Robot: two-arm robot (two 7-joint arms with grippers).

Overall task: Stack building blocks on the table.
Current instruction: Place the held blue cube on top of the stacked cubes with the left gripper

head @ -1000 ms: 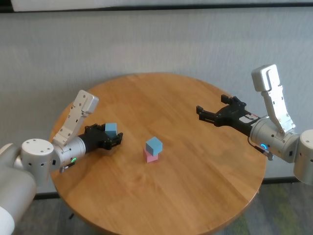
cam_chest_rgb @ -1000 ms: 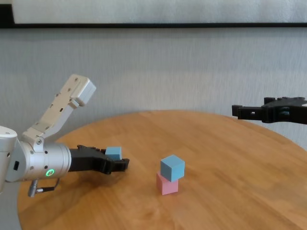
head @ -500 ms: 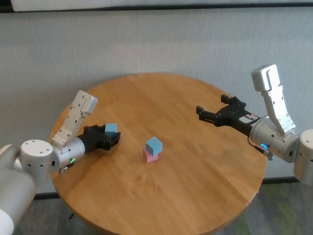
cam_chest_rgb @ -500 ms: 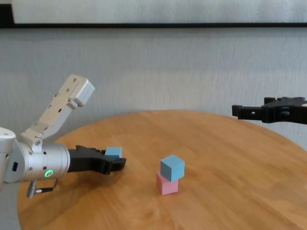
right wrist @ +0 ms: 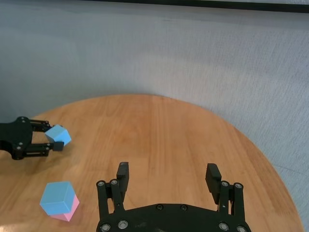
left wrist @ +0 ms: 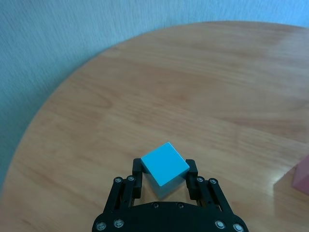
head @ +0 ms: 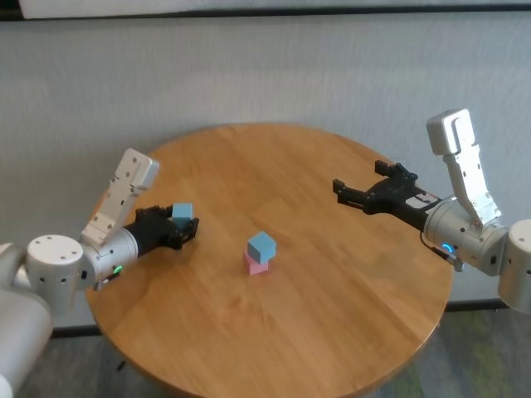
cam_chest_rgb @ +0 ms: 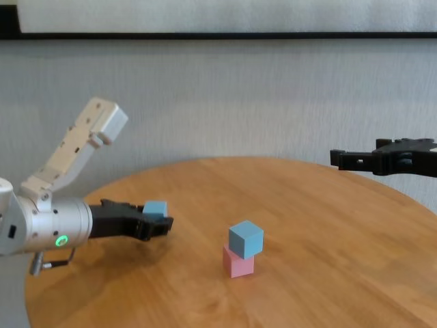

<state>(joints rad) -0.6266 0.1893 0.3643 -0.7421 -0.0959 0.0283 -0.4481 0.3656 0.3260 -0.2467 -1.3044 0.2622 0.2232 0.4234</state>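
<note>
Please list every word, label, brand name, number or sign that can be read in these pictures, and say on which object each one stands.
There is no readable text in any view.
The pink block and the two blue blocks, one on it and one in the left gripper, are plain.
The table shows only wood grain.
The right gripper and both arms bear no legible marking; small green lights only.

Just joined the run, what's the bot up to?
Stacking blocks. The left gripper is shut on a blue block and holds it just above the table on its left side. At the centre, another blue block already sits on the pink block. The right gripper hovers open, off to the right.
</note>
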